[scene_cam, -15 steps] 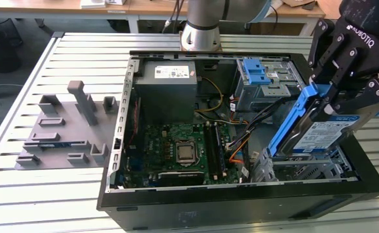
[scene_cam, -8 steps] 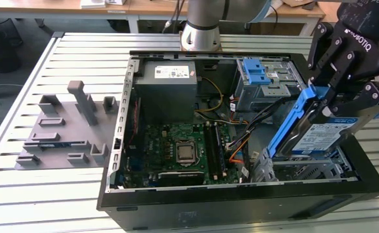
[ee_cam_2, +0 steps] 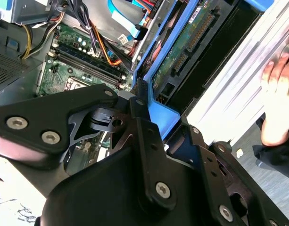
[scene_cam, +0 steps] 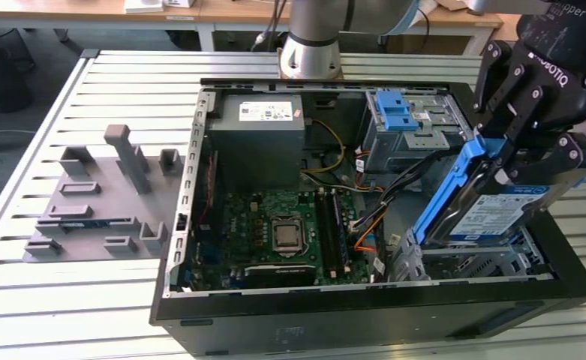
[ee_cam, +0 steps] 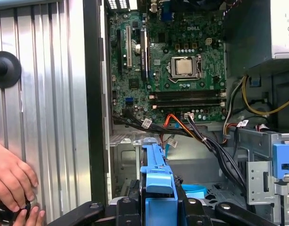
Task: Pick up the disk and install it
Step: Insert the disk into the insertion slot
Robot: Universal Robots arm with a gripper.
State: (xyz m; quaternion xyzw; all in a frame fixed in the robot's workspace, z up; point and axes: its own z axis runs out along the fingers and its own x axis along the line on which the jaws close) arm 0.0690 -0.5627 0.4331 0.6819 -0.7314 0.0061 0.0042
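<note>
The disk (scene_cam: 498, 214), a silver drive with a blue-and-white label and blue carrier rails, hangs tilted steeply over the metal drive bay (scene_cam: 483, 266) at the front corner of the open computer case (scene_cam: 373, 319), on the exterior view's right. My gripper (scene_cam: 518, 161) is shut on its upper end. In the second wrist view the black fingers (ee_cam_2: 144, 117) clamp the blue carrier (ee_cam_2: 163, 117), with the drive's green circuit board (ee_cam_2: 182, 47) facing the camera. The first wrist view has the carrier's blue end (ee_cam: 156, 176) between the fingers, above the bay floor.
Black and orange cables (scene_cam: 393, 195) run beside the bay. Inside the case are the motherboard (scene_cam: 283, 232), a grey power supply (scene_cam: 262, 127) and a blue latch piece (scene_cam: 398, 112). A grey fixture (scene_cam: 103, 195) sits on the slatted table. A person's hand (ee_cam: 10, 181) rests outside the case wall.
</note>
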